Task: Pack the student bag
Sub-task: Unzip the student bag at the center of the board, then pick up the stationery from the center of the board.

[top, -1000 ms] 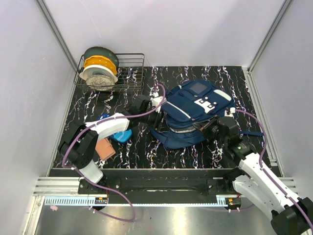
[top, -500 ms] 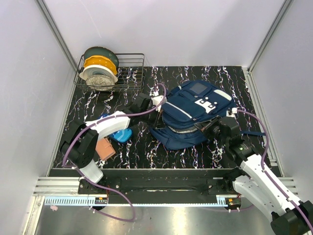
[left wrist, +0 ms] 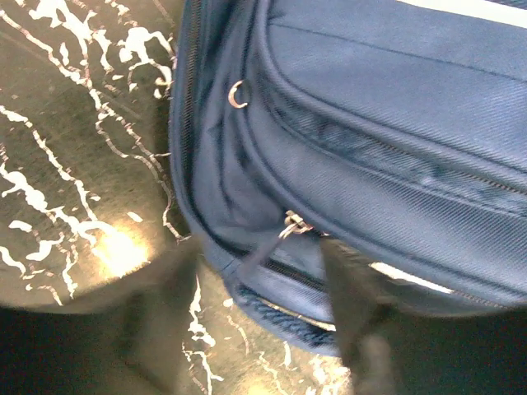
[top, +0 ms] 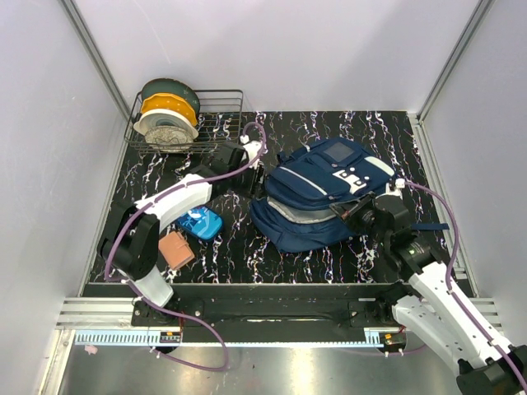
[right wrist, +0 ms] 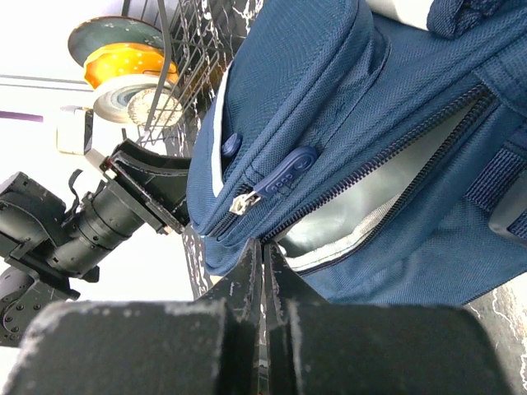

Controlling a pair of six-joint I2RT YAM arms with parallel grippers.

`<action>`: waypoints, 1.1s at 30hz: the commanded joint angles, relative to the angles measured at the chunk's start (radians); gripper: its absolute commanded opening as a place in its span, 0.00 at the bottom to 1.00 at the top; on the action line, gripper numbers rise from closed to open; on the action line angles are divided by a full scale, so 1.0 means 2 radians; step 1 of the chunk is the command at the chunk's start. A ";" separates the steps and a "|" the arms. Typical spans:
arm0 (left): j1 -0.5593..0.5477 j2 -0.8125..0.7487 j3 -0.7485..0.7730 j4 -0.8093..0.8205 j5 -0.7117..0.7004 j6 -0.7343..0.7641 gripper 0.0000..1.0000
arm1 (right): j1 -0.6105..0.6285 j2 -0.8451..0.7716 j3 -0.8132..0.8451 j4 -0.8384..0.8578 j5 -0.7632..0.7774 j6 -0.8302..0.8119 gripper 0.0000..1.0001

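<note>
Black marbled table [top: 239,255]: bag [top: 321,193] lies right of centre, main zip part undone; left gripper [left wrist: 259,259] narrowly parted astride zip pull [left wrist: 288,222], gripping nothing; right gripper [right wrist: 264,247] pressed closed at the opening's edge. Risk: left gripper pinches fabric, misses zip pull; bag slides.

Navy student bag [top: 309,185] with grey lining, bright blue pouch [top: 200,222], black white-veined table [top: 239,251]
</note>
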 commanded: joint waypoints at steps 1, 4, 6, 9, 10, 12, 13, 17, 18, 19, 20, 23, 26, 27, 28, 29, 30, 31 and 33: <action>0.014 -0.032 0.004 0.010 -0.003 -0.013 0.76 | 0.000 0.011 0.039 0.068 -0.004 -0.008 0.00; 0.017 -0.089 -0.028 0.015 -0.044 -0.060 0.99 | 0.001 0.031 0.036 0.086 0.000 -0.008 0.00; 0.021 -0.131 -0.049 -0.010 -0.120 -0.099 0.99 | 0.000 0.044 0.036 0.101 -0.005 -0.009 0.00; 0.054 -0.183 -0.093 -0.021 -0.147 -0.162 0.99 | 0.001 0.057 0.038 0.116 -0.010 -0.010 0.00; 0.069 -0.197 -0.107 -0.020 -0.147 -0.186 0.99 | 0.000 0.059 0.037 0.119 -0.010 -0.011 0.00; 0.083 -0.223 -0.152 -0.009 -0.144 -0.204 0.99 | 0.000 0.063 0.037 0.123 -0.024 -0.012 0.00; 0.093 -0.244 -0.165 -0.008 -0.143 -0.221 0.99 | 0.000 0.064 0.037 0.125 -0.026 -0.013 0.00; 0.120 -0.286 -0.225 -0.012 -0.160 -0.256 0.99 | 0.000 0.062 0.032 0.129 -0.032 -0.011 0.00; 0.126 -0.299 -0.233 -0.013 -0.160 -0.263 0.99 | 0.000 0.061 0.031 0.129 -0.035 -0.011 0.00; 0.139 -0.302 -0.246 -0.013 -0.160 -0.274 0.99 | 0.001 0.060 0.030 0.129 -0.035 -0.010 0.00; 0.144 -0.307 -0.251 -0.021 -0.160 -0.281 0.99 | 0.000 0.058 0.027 0.130 -0.037 -0.010 0.00; 0.158 -0.327 -0.272 -0.029 -0.168 -0.304 0.99 | 0.000 0.054 0.026 0.130 -0.036 -0.008 0.00; 0.169 -0.345 -0.298 -0.025 -0.163 -0.323 0.99 | 0.000 0.054 0.024 0.130 -0.033 -0.006 0.00; 0.175 -0.351 -0.301 -0.030 -0.163 -0.328 0.99 | 0.000 0.054 0.024 0.130 -0.033 -0.007 0.00; 0.176 -0.357 -0.304 -0.033 -0.163 -0.334 0.99 | 0.000 0.054 0.024 0.130 -0.035 -0.007 0.00; 0.178 -0.361 -0.307 -0.030 -0.162 -0.335 0.99 | 0.000 0.057 0.024 0.130 -0.035 -0.007 0.00; 0.179 -0.362 -0.310 -0.032 -0.163 -0.335 0.99 | 0.000 0.058 0.024 0.131 -0.035 -0.007 0.00; 0.182 -0.359 -0.311 -0.040 -0.166 -0.340 0.99 | 0.001 0.059 0.024 0.131 -0.035 -0.007 0.00; 0.188 -0.343 -0.315 -0.044 -0.170 -0.341 0.99 | 0.000 0.060 0.023 0.132 -0.035 -0.007 0.00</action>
